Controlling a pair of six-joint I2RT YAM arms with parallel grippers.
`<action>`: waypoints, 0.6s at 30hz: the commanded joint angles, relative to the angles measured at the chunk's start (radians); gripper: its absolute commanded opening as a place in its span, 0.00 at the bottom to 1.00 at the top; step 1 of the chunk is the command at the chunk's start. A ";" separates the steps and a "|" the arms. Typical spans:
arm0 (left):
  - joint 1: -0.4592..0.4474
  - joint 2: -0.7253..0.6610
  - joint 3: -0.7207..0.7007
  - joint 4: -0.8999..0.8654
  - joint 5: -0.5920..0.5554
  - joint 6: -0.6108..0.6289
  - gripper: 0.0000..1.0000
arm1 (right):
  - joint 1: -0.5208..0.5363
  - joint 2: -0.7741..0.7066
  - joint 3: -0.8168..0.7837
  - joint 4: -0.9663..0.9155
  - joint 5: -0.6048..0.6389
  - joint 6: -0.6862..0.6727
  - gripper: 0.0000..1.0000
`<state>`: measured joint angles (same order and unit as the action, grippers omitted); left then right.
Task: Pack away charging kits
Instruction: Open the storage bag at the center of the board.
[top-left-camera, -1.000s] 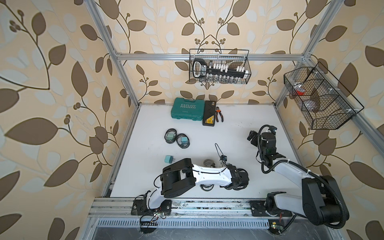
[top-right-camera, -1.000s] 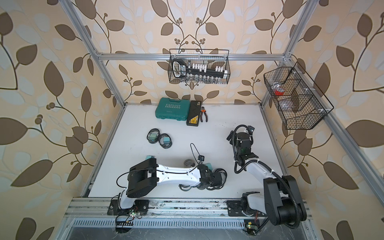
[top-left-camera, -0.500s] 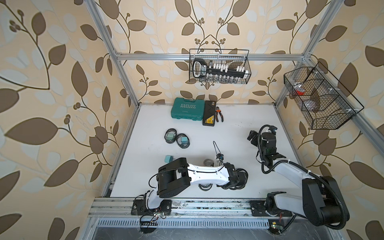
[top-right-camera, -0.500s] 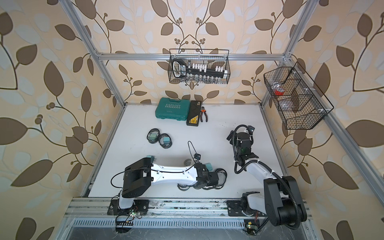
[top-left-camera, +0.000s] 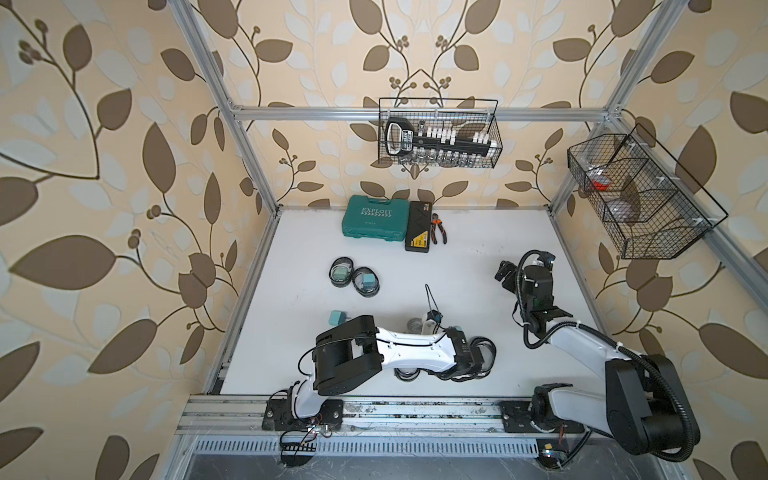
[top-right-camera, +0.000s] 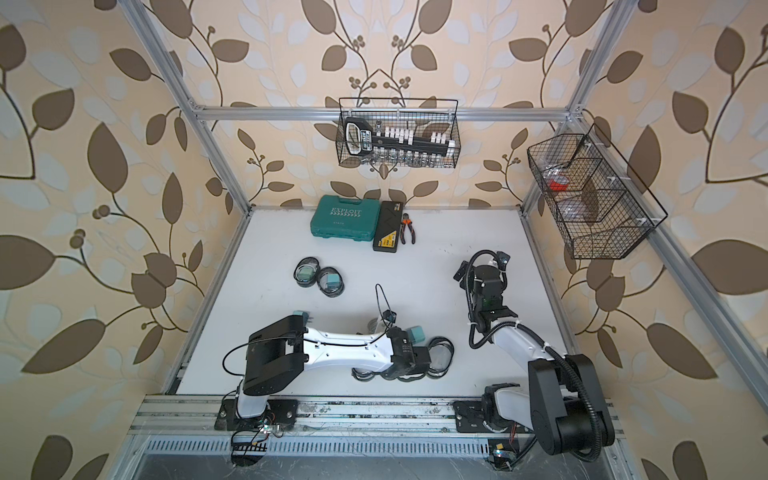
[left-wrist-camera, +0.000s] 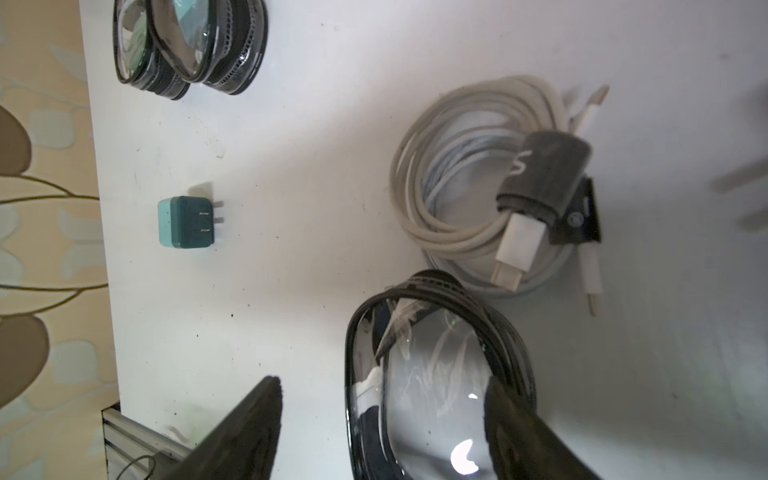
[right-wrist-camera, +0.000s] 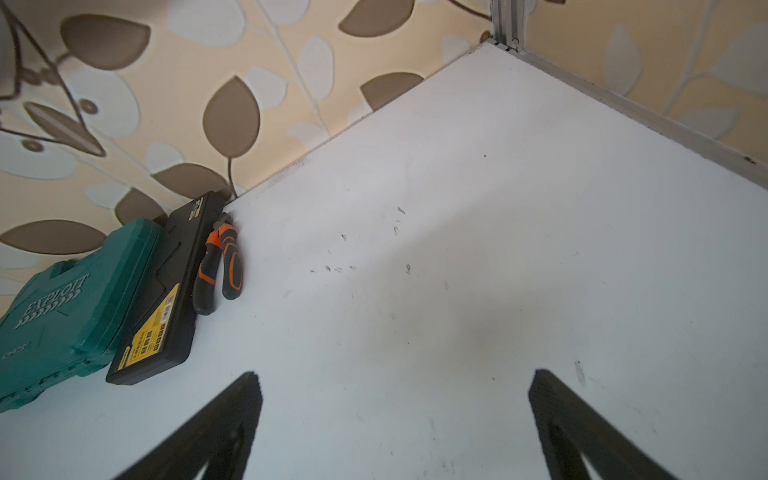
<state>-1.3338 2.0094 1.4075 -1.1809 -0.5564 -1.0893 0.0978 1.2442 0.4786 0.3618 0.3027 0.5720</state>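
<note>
The worktop (top-left-camera: 457, 270) is white. The wallpaper (top-left-camera: 104, 208) is beige with brown and pale leaves. The plug adapter (left-wrist-camera: 187, 222) is teal, the coiled cable (left-wrist-camera: 409, 195) off-white, the pouch (left-wrist-camera: 436, 395) clear, black-rimmed. The tool case (top-left-camera: 374, 218) is teal.

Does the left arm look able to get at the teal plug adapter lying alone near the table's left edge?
Probably yes. The teal plug adapter lies on bare table with nothing beside it, and the left gripper is open. It sits close to the arm's elbow, which may cramp the reach.
</note>
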 joint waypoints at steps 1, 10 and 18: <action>0.004 -0.064 -0.019 0.014 0.013 0.017 0.88 | -0.001 -0.019 -0.018 0.011 -0.007 0.001 1.00; -0.014 -0.142 -0.023 0.006 -0.007 0.008 0.90 | 0.000 -0.010 -0.014 0.010 -0.012 0.000 1.00; -0.022 -0.139 -0.042 0.052 0.028 0.019 0.89 | 0.000 -0.003 -0.008 0.007 -0.016 -0.003 1.00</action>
<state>-1.3441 1.8942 1.3731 -1.1374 -0.5461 -1.0775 0.0978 1.2427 0.4770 0.3622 0.2951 0.5720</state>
